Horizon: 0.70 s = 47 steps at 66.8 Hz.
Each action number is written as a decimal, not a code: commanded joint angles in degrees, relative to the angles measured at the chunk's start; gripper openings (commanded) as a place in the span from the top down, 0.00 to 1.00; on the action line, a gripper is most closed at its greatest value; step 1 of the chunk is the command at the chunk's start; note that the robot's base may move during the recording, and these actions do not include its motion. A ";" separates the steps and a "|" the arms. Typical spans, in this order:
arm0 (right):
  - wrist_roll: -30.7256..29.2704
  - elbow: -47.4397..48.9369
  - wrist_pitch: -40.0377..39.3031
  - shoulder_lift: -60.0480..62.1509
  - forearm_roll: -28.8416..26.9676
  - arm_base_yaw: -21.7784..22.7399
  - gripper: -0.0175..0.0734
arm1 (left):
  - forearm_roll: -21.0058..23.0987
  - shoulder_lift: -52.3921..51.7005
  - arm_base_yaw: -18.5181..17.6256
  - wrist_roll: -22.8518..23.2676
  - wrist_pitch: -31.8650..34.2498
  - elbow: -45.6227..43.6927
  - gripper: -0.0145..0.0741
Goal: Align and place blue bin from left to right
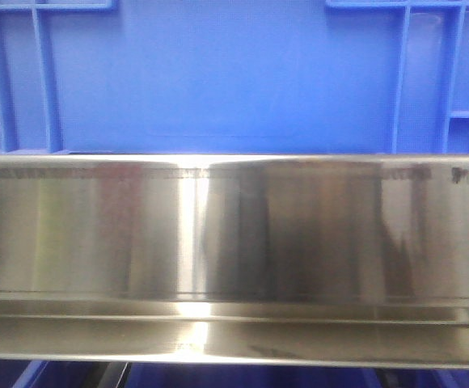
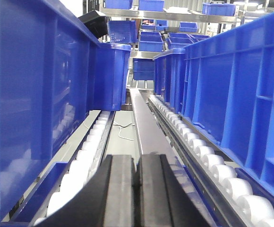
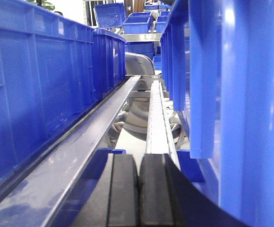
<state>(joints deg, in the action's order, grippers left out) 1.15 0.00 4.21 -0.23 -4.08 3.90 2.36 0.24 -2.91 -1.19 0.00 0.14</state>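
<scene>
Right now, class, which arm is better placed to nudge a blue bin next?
Likely right: the right gripper, shut, sits close beside a blue bin; the left gripper, shut, sits mid-gap along a steel rail.

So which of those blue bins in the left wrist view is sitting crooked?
The small blue bin far back, high up and left of centre, above the last bin of the left row. It tilts, while the other bins stand level.

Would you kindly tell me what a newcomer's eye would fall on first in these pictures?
The blue bin fills the top of the front view, right behind a shiny steel rail. In the left wrist view, tall blue crates flank lines of white rollers, above the shut left end effector.
</scene>
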 commanded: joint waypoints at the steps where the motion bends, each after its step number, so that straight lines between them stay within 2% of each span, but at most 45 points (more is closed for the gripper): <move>1: -0.23 0.00 0.08 0.23 -0.05 0.01 0.88 | 0.25 -0.24 -0.32 -0.17 1.14 -0.14 0.96; 47: -0.23 0.00 -0.97 0.23 -0.05 0.02 0.88 | 0.25 -0.24 -0.32 -0.17 2.98 -0.14 0.96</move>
<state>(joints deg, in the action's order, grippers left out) 1.15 0.00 4.09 -0.23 -4.08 3.90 2.36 0.24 -2.91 -1.19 1.51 0.14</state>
